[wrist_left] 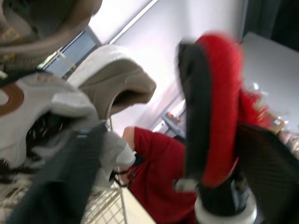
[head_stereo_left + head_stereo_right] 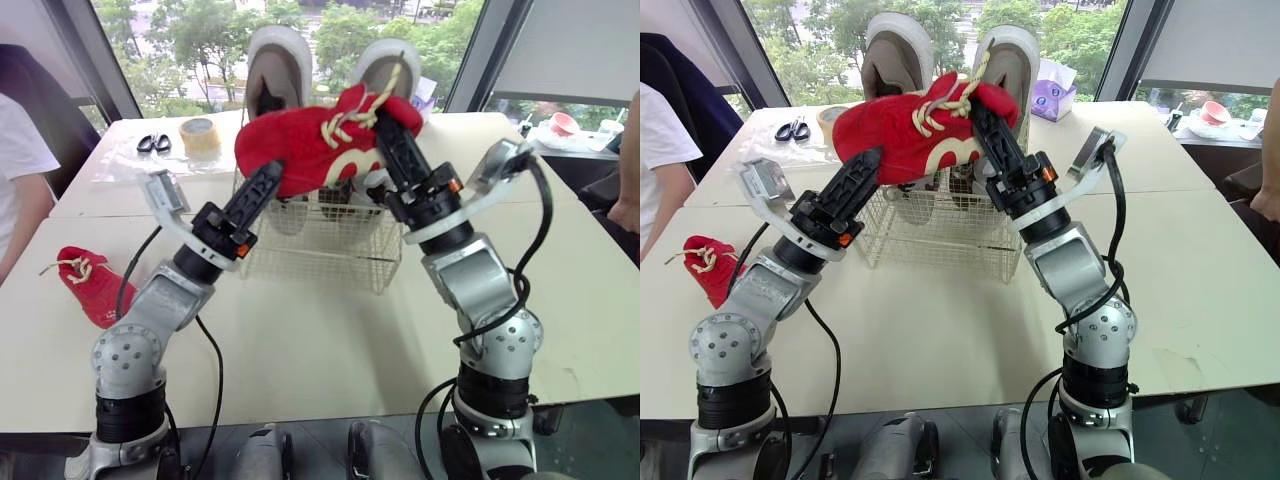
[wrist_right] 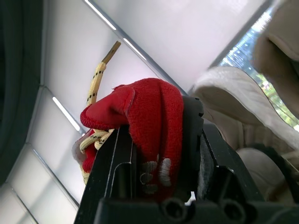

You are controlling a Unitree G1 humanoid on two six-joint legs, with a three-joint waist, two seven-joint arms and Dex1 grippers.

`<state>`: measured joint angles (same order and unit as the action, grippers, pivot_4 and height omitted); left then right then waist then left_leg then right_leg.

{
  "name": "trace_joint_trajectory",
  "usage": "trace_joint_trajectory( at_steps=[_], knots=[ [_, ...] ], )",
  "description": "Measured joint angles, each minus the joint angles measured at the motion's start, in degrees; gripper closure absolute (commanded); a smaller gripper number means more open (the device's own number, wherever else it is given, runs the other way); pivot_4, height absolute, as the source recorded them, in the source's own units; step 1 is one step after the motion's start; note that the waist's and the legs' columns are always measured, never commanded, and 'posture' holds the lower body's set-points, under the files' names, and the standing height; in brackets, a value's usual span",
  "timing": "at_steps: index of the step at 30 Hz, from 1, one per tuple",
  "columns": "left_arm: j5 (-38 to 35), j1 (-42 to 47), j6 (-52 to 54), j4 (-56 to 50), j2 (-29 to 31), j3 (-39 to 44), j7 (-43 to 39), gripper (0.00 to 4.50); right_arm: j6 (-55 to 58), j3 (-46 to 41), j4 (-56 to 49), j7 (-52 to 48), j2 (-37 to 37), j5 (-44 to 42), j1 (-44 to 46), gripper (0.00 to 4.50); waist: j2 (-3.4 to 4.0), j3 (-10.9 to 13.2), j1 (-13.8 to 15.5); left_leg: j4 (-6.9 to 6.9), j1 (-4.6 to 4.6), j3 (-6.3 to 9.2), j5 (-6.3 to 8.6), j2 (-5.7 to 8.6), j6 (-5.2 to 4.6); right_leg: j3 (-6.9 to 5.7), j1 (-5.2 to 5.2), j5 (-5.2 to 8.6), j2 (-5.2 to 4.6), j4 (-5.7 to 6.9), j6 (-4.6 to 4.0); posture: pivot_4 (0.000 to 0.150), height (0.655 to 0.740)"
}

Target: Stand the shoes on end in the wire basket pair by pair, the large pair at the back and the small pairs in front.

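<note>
Holding the red shoe [image 2: 310,145] above the wire basket [image 2: 320,255], my right hand [image 2: 385,118] is clamped on its heel, while my left hand [image 2: 265,180] sits spread-fingered at the toe end, gripping nothing. With only the heel pinched, the shoe could twist loose on the way down or topple the large pair [image 2: 280,60] standing at the back. Its mate [image 2: 95,285] lies on the tabletop [image 2: 330,340]. The shoe leaves the basket's front in view, but I cannot tell whether my left fingers touch it.
</note>
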<state>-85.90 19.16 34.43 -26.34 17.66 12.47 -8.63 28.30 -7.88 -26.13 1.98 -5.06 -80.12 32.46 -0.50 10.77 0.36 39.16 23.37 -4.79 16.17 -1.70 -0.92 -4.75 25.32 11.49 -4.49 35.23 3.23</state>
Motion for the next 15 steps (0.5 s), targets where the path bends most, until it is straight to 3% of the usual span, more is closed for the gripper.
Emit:
trace_joint_trajectory(
  at_steps=[4,8,11,15],
  knots=[
    [-0.45,-4.02,1.35,-3.4,3.8,0.1,2.25,0.05,1.46,-2.62,1.83,-1.46,-6.02,-2.61,2.98,3.46,0.04,0.02,0.04,0.0,0.02,-0.02,0.0,0.01,0.0,0.01,0.02,0.0,-0.03,-0.01,0.0,0.15,0.74],
    [-1.01,-10.8,4.77,-5.74,12.69,2.35,2.53,0.05,8.07,-9.48,6.85,-13.58,-27.72,-3.89,7.36,3.46,0.02,0.07,0.55,0.0,0.07,-0.01,0.04,0.05,-0.06,-0.03,0.01,0.15,-0.1,-0.16,-0.24,0.15,0.74],
    [-0.79,-11.88,5.07,-7.12,16.19,4.44,2.11,0.05,12.65,-10.27,11.06,-25.6,-40.43,0.78,7.89,3.46,0.02,0.07,0.39,-0.03,0.06,-0.06,0.07,0.04,-0.08,-0.01,0.03,0.16,-0.11,-0.2,-0.25,0.15,0.74],
    [5.36,-13.02,4.87,-7.68,18.67,4.26,0.49,0.05,14.52,-5.35,11.84,-37.96,-46.84,9.54,8.68,3.46,0.03,0.08,-0.2,-0.11,0.01,-0.12,0.07,-0.08,-0.07,-0.01,0.09,0.15,-0.01,-0.17,-0.25,0.15,0.74]
  ],
)
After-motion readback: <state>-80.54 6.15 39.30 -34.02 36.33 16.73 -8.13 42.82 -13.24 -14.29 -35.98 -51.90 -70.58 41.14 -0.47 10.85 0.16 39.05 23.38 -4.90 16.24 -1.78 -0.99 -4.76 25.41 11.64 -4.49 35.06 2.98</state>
